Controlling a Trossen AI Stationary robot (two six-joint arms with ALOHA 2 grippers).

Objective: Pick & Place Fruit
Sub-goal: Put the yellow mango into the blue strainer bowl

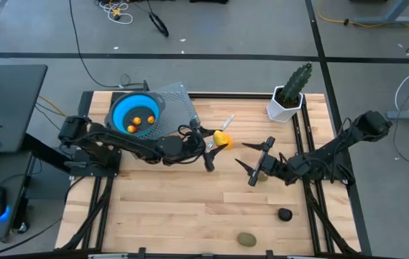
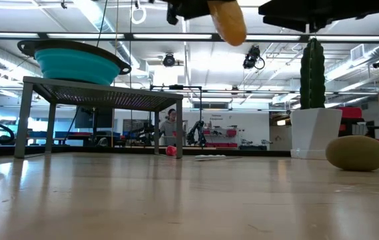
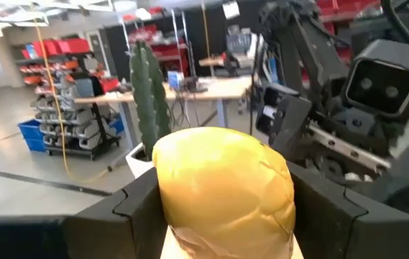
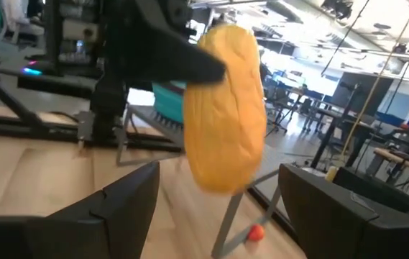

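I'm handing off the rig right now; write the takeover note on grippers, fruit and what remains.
Left gripper: shut on the yellow fruit, held in the air mid-table.
Right gripper: open, empty, facing the yellow fruit.
Done: three orange pieces lie in the blue bowl on the raised metal stand.
Left: yellow fruit to place; black fruit and green fruit remain on the table near the front edge.

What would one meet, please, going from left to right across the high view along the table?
Blue bowl holding orange pieces → left gripper gripping the yellow-orange fruit → right gripper, open → cactus in its white pot.
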